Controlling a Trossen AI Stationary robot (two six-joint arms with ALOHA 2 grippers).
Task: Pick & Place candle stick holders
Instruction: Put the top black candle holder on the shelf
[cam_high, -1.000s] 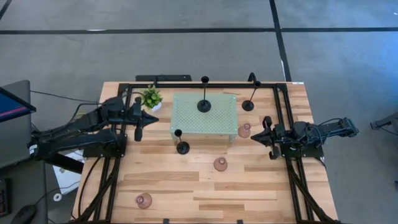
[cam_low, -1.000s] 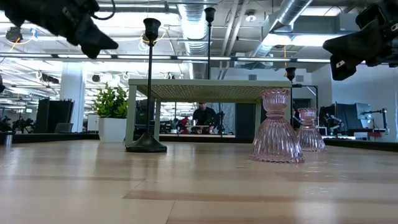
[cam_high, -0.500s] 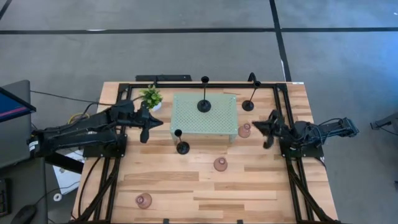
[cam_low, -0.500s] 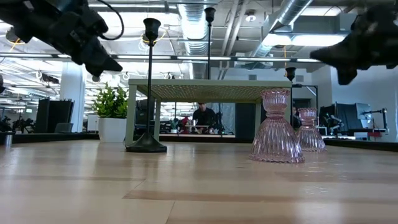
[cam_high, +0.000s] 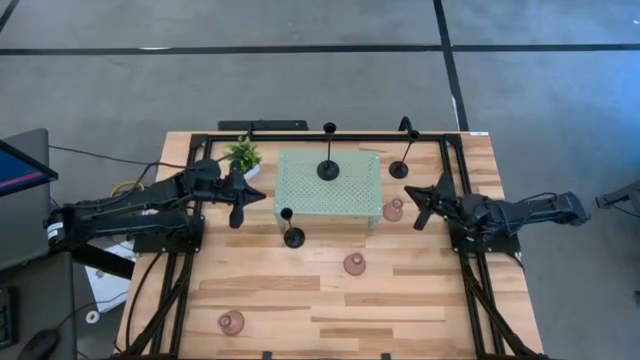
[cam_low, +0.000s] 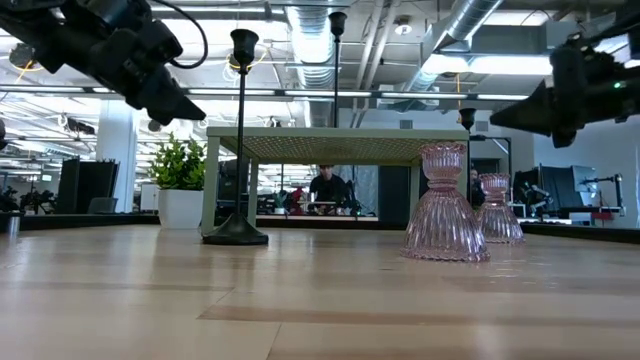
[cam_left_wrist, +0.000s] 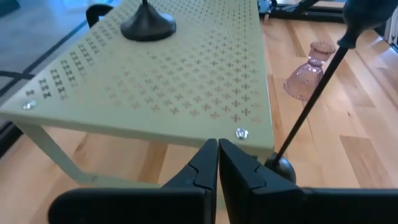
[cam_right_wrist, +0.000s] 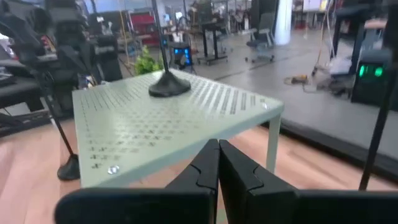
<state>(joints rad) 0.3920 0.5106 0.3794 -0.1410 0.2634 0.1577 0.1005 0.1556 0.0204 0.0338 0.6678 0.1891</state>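
**Ana:** High view first: what is everything made of?

**Ben:** The table (cam_high: 300, 290) is pale wooden planking with a black frame. On it stands a mint-green perforated stand (cam_high: 328, 186), a flat metal sheet on legs, punched all over with small cross-shaped holes. One tall black holder (cam_high: 328, 168) stands on top of it: a thin stem, a round flat base and a small cup.

**Ana:** And the other candle stick holders?

**Ben:** A second black stem (cam_high: 291, 232) stands on the wood at the stand's near-left corner, and a third (cam_high: 401, 165) on the wood just right of the stand. The pink glass ones are squat, ribbed and translucent: one (cam_high: 393, 210) by the stand's right near corner, one (cam_high: 354, 264) mid-table, one (cam_high: 231, 322) near the front-left edge.

**Ana:** Any containers?

**Ben:** Only a small white pot holding a green plant (cam_high: 243, 157), at the stand's left far corner. The holders' cups look empty in the low view.

**Ana:** The pincers?

**Ben:** The left gripper (cam_high: 250, 195) hangs just left of the stand, its fingers (cam_left_wrist: 205, 167) pressed together on nothing. The right gripper (cam_high: 416, 198) hangs right of the stand, near the closest pink holder, likewise closed and empty.
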